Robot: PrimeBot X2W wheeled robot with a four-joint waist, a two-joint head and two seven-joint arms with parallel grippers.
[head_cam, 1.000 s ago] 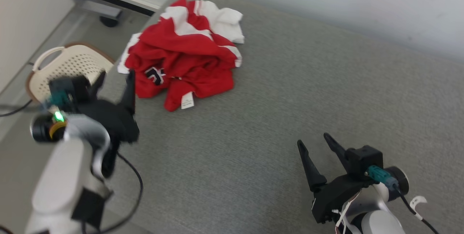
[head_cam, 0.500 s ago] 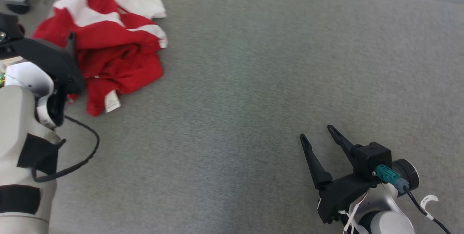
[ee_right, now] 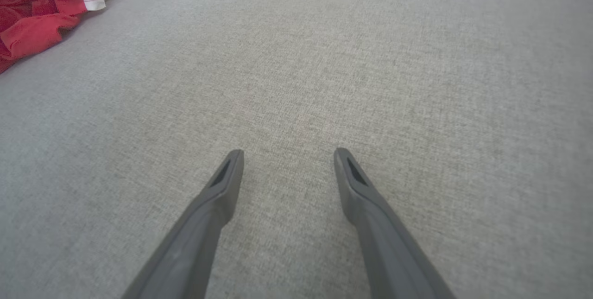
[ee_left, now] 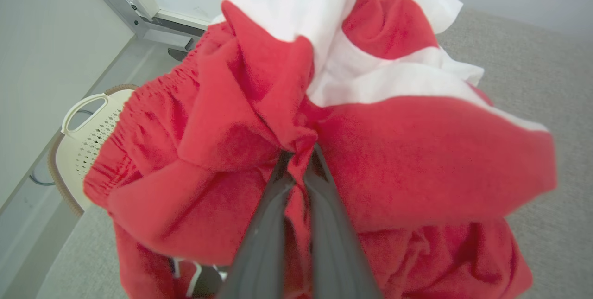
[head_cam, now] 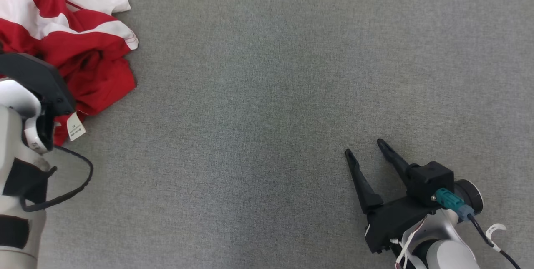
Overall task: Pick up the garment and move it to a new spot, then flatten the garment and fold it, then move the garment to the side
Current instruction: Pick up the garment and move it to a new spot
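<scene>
The grey padded surface [head_cam: 292,73] carries the crumpled red-and-white garment [head_cam: 75,48] near its left edge. The left gripper [ee_left: 300,153], spread a second ago, now pinches a red fold (so the pick-up looks secured, and lifting should come next). A cream basket [ee_left: 85,136] stands beside the surface; its contents cannot be told. The right gripper [head_cam: 365,147] rests spread, well apart from the cloth.

The garment [head_cam: 83,64] is bright red with broad white bands and a white label [head_cam: 75,126], the woven surface [head_cam: 267,94] mottled grey, the left gripper [ee_left: 300,151] and right gripper [head_cam: 365,147] black, the plug [head_cam: 448,202] teal, the hole-patterned basket [ee_left: 88,136] cream.
</scene>
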